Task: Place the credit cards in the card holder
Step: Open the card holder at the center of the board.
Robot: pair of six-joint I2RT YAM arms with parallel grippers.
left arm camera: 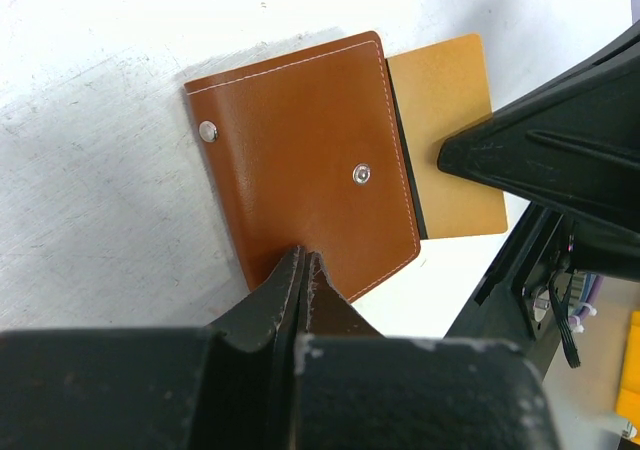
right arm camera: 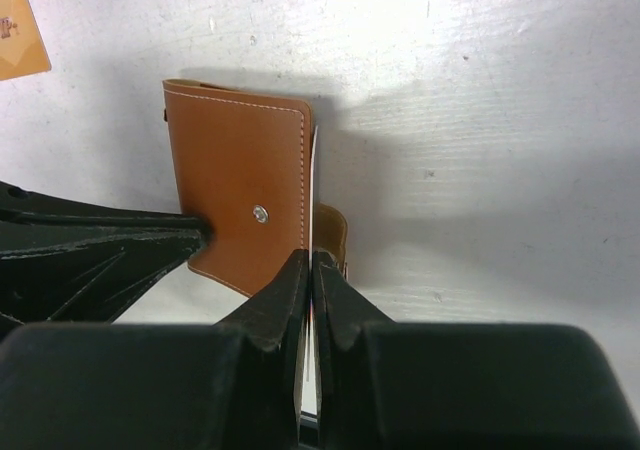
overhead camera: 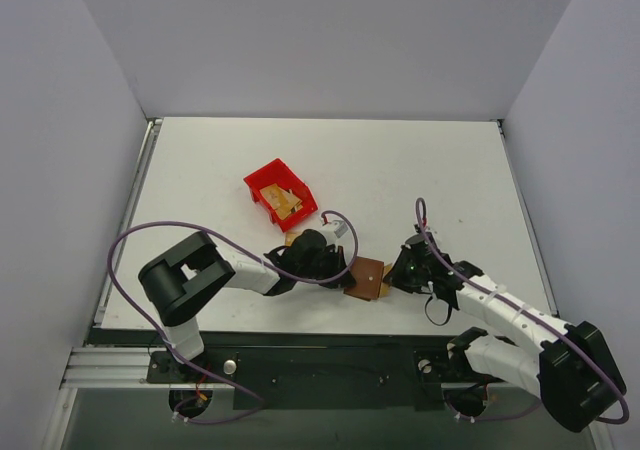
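Note:
The brown card holder [overhead camera: 366, 278] lies folded near the table's front edge, between both grippers. In the left wrist view the card holder [left arm camera: 300, 170] shows two snaps, and a gold-tan credit card [left arm camera: 445, 120] with a dark stripe sticks out of its right side. My right gripper [right arm camera: 313, 260] is shut on this card [right arm camera: 313, 190], seen edge-on, at the holder's [right arm camera: 235, 180] opening. My left gripper [left arm camera: 303, 258] is shut, with its tips pressing on the holder's near edge. From above, the left gripper [overhead camera: 345, 273] and right gripper [overhead camera: 393, 275] flank the holder.
A red plastic bin [overhead camera: 262, 178] stands behind the left arm with more gold-tan cards [overhead camera: 288, 203] in it. One loose card [overhead camera: 291, 238] lies on the table beside the left wrist; it also shows in the right wrist view [right arm camera: 20, 30]. Grey walls enclose the table.

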